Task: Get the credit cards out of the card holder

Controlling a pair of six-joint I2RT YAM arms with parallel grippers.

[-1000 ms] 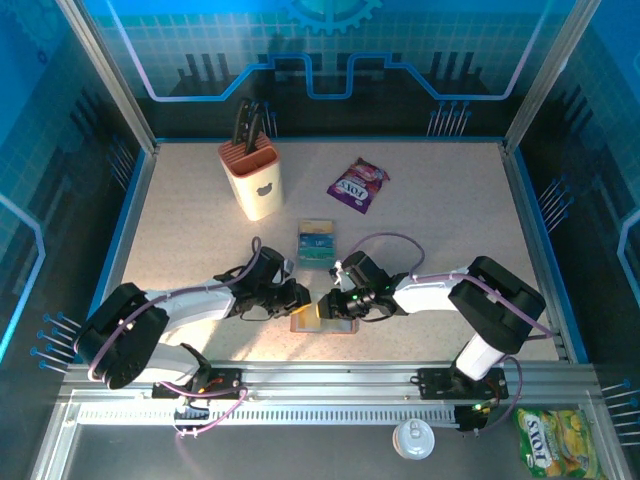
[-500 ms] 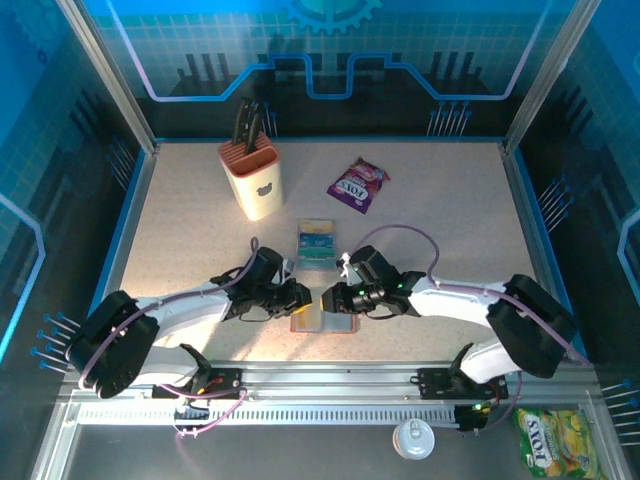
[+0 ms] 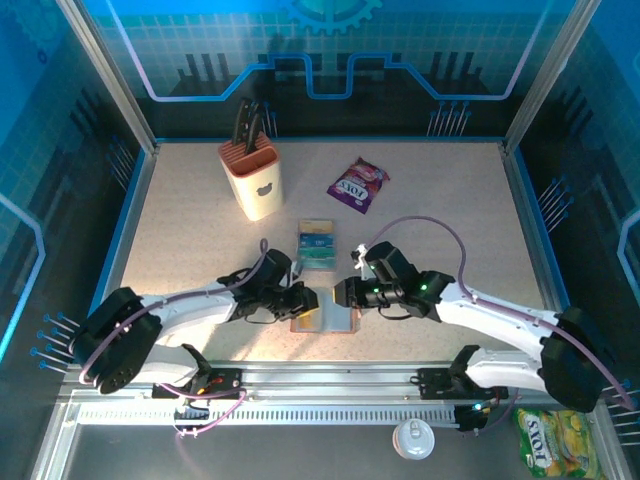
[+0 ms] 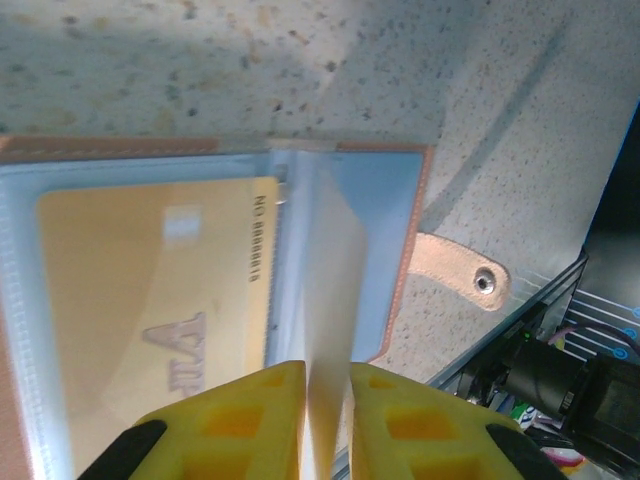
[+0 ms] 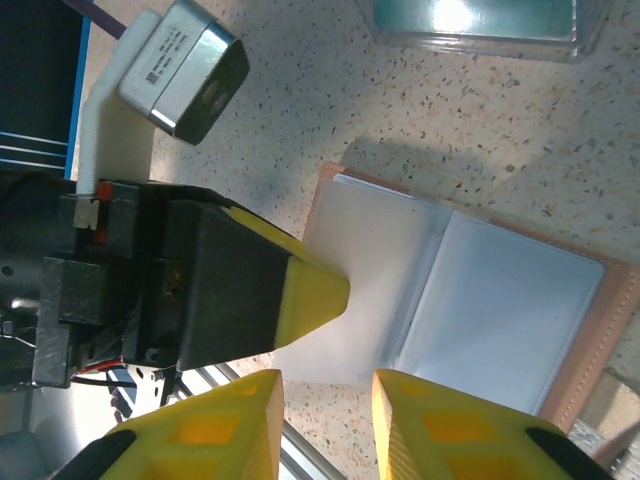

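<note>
Yellow credit card (image 4: 150, 300) left in card holder (image 3: 340, 320); sleeve (image 4: 335, 260) pinched by left gripper (image 4: 327, 375); right gripper (image 5: 325, 385) held spread.

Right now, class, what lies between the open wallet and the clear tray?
Nothing: bare table separates wallet and tray, in the right wrist view.

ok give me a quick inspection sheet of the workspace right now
surface: speckled table, no spills seen
job's things: wallet open flat; yellow card in a sleeve; teal cards in clear tray
clutter: knife block, purple snack packet
grippers: left jaws shut on a clear sleeve page; right jaws apart, holding nothing
cables: purple cables loop over both arms, clear of the wallet
surroundings: blue panels; lid and yellow snack packet beyond the near rail
</note>
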